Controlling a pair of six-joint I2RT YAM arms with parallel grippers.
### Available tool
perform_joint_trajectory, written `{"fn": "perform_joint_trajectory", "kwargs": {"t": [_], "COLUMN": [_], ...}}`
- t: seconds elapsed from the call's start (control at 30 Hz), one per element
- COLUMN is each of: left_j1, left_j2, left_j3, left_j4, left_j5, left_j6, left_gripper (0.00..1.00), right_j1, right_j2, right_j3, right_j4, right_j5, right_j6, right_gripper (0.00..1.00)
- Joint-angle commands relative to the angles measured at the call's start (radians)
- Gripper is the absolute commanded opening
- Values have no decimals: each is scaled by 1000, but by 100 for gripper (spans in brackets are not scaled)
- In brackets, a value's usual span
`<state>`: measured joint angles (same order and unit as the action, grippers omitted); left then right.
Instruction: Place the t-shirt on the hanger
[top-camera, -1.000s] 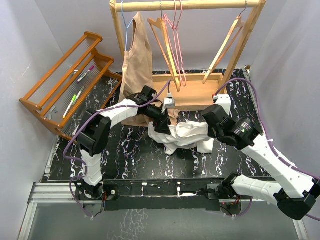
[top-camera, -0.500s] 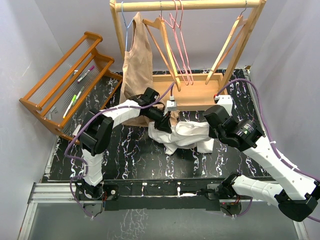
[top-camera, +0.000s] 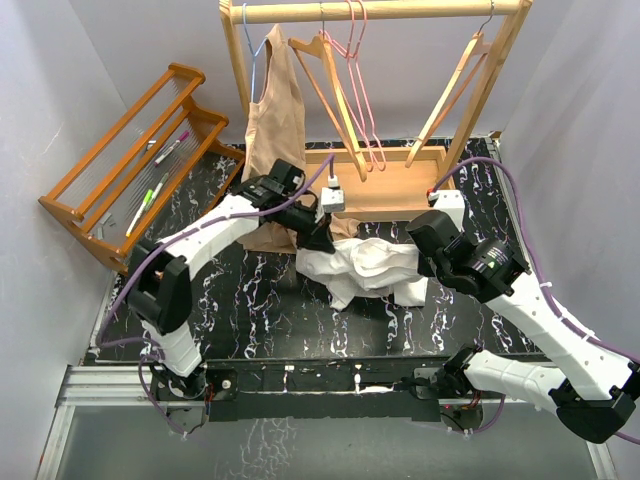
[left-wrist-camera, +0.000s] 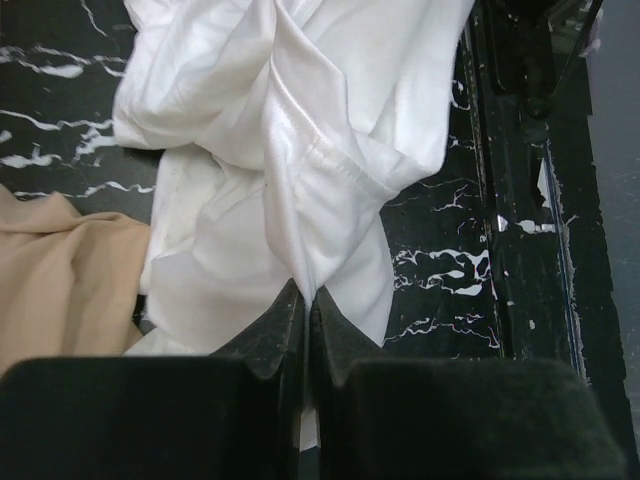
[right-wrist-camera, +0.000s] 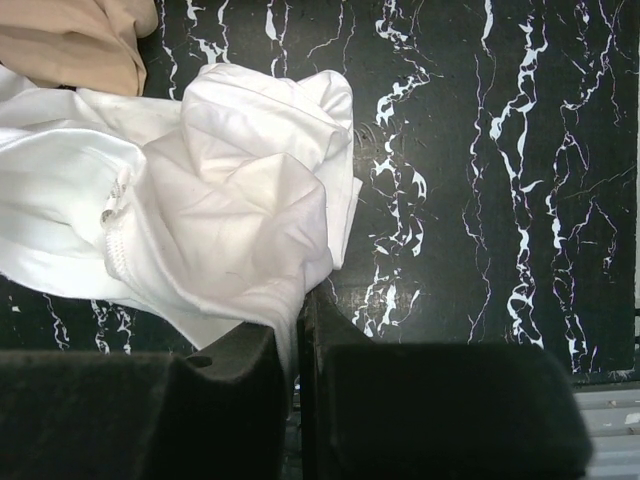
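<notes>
L arm (top-camera: 215, 225) stretched from its base toward 1 o'clock; left gripper (left-wrist-camera: 305, 295) jaws pressed together, pinching a fold of the t-shirt (left-wrist-camera: 300, 150). R arm (top-camera: 530, 300) bent back toward 10 o'clock; right gripper (right-wrist-camera: 298, 300) jaws closed, apparently on the same cloth.

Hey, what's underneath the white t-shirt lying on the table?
The t-shirt lies crumpled on the black marbled table, beside the hem of the beige garment. Whatever sits beneath its folds is covered; no blue print shows.

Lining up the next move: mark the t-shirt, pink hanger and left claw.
t-shirt (top-camera: 365, 262), top view, crumpled middle.
pink hanger (top-camera: 362, 105), top view, wire side arm.
left claw (left-wrist-camera: 305, 298), left wrist view, between fingertips.
</notes>
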<state>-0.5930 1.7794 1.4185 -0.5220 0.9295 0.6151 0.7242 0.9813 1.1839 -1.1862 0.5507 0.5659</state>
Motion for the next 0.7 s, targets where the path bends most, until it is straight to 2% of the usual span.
{"fn": "perform_joint_trajectory", "kwargs": {"t": [0.0,0.33,0.53,0.67], "left_j1": [17,19,23,32], "left_j2": [-140,-272,-331,-330], "left_j3": [80,152,140,265], "left_j4": [-107,-219,-193,-238], "left_j5": [0,-46,-94,-139], "left_j6": [25,12,2,-16], "left_gripper": [0,0,0,0], "right_j1": [-3,-4,-2,-3], "right_j2": [-1,1,-4,-5], "right_j3": [35,35,44,42], "right_j4": [19,88,101,102], "right_j5": [15,-7,-9,-4], "right_j6": [-16,-36,-51,-46], "right_gripper": [8,8,8,8]}}
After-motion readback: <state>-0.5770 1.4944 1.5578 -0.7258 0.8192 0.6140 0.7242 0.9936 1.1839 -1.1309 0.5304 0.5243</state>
